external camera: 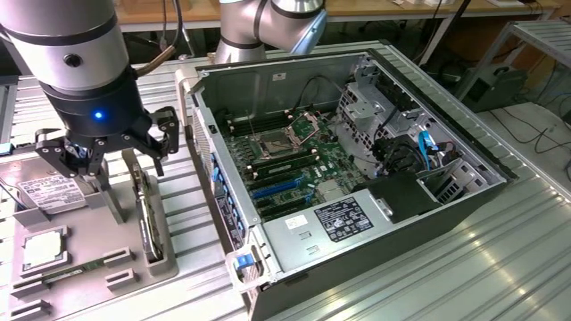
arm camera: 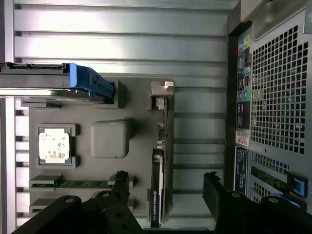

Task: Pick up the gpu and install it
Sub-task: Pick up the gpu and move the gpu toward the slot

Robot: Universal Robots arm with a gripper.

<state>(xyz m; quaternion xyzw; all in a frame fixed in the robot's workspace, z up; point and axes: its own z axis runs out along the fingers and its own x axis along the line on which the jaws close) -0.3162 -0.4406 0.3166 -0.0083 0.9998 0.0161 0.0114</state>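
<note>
Hovering open over the gpu (arm camera: 158, 185), nothing gripped yet.
Straddles the card with gripper (arm camera: 166, 178) fingers (arm camera: 122, 187) spread wide to either flat face, no contact visible; finds it parked on edge in a slot of the grey tray (arm camera: 139, 105), likely so the faces can be pinched. Sits, in the exterior view, at 5 o'clock of the gripper, with the open computer case (external camera: 267, 90) at 3 o'clock. Carries white lettering along its edge, too small to read; same for the white label on the hard drive (external camera: 49, 190) at 8 o'clock.
</note>
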